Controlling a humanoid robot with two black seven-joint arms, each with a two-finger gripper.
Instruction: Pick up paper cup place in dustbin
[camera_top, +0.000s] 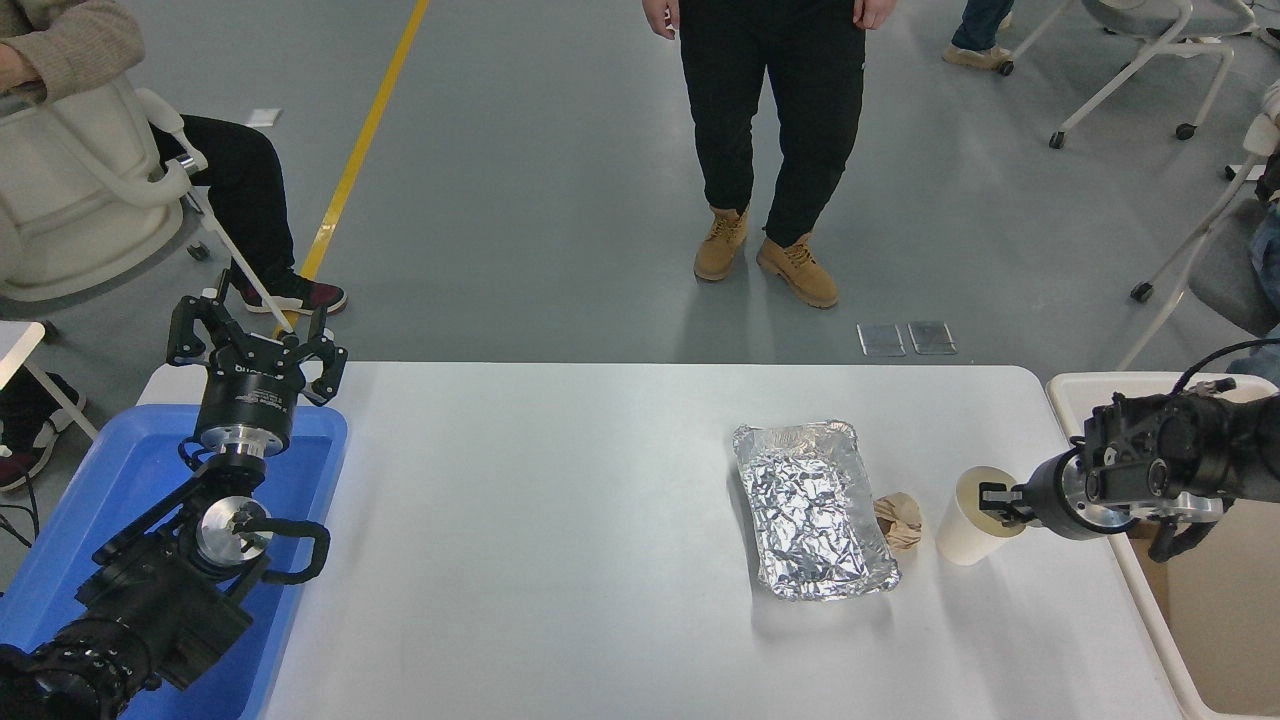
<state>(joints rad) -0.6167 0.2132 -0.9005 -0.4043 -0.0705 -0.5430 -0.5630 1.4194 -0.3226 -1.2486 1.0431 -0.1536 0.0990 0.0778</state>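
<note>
Head view shows you the paper cup (968, 530) near the table's right edge, tilted a little, its rim pinched by the right gripper (990, 498), which reaches in from the right with its tips at the cup's mouth. You can judge the grasp as made, but whether the cup's base has left the white table (560, 560) cannot be told. Just left of the cup lies a crumpled brown paper wad (899, 520), and beyond that, touching the wad, a foil tray (812, 508). The dustbin (1068, 392) stands off the table's right side, close behind your working arm, so the carry looks short: lift, swing right, release over the opening. None of that is done yet. Your left gripper (256, 340) sits parked above the blue tub (120, 470) at the lower left, fingers spread, holding nothing.
</note>
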